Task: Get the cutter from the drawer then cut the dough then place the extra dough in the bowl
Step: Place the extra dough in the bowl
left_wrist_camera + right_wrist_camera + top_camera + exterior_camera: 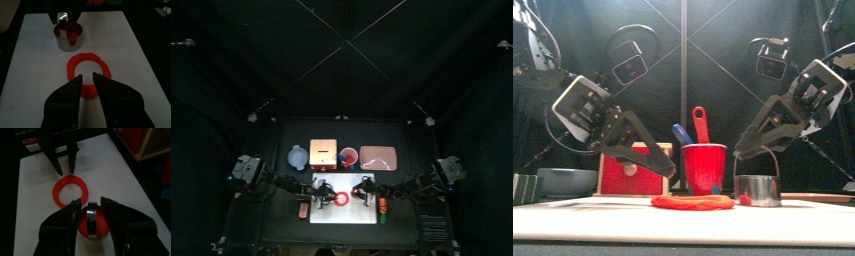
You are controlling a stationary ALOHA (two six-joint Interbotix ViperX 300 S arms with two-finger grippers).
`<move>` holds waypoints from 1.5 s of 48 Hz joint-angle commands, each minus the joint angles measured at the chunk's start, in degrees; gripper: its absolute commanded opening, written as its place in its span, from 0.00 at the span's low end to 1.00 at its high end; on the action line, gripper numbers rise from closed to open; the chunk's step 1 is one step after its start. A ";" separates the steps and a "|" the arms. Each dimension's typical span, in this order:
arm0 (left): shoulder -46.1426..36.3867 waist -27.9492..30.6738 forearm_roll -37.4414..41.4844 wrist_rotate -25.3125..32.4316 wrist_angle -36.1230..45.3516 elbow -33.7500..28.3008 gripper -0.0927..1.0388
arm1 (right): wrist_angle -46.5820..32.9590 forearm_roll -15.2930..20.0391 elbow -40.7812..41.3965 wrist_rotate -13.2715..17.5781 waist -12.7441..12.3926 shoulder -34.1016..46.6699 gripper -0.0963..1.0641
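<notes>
A ring of red dough (341,198) (692,202) (87,67) (70,190) lies flat on the white cutting board (358,213) (127,60). The round metal cutter (758,190) (67,38) (91,219) stands on the board to the ring's right, with red dough showing inside it. My right gripper (762,150) (64,17) is shut on its wire handle from above. My left gripper (671,172) (87,82) (63,164) hovers just above the ring's left edge, its jaws narrowly open with nothing gripped.
Behind the board stand the blue-grey bowl (298,157) (567,181), the wooden box (323,153) with its red drawer front (633,176), the red cup (349,155) (704,166) holding two toy knives, and the pink tray (377,157). Small toy foods (382,207) lie beside the board.
</notes>
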 commanded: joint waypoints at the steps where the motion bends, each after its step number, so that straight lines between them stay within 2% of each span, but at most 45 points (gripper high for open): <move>1: -2.20 0.35 -1.67 0.00 0.18 -1.23 0.71 | -0.09 -1.23 -0.44 -0.18 -0.18 -2.90 0.77; 7: -1.93 0.70 -5.36 0.70 6.42 -3.60 0.71 | -0.18 -2.37 -0.09 -0.18 -0.53 -3.87 0.77; 17: 0.18 3.08 -4.92 4.66 19.16 -9.84 0.74 | 0.26 -3.52 0.70 -0.18 -0.97 -5.10 0.77; 27: 0.88 4.75 -4.92 7.38 20.04 -12.04 0.87 | 0.35 -4.04 0.97 -0.09 -0.97 -5.27 0.77; 32: 0.97 5.36 -4.57 7.82 20.74 -12.48 0.90 | 0.62 -4.22 1.05 -0.09 -1.05 -5.27 0.77; 52: 4.04 6.42 0.26 7.73 25.58 -15.82 0.86 | 0.79 -4.04 2.37 0.35 -1.05 -5.36 0.77; 72: 5.45 6.59 1.05 7.73 28.30 -17.14 0.77 | 0.79 -4.13 2.46 0.00 -1.05 -5.45 0.77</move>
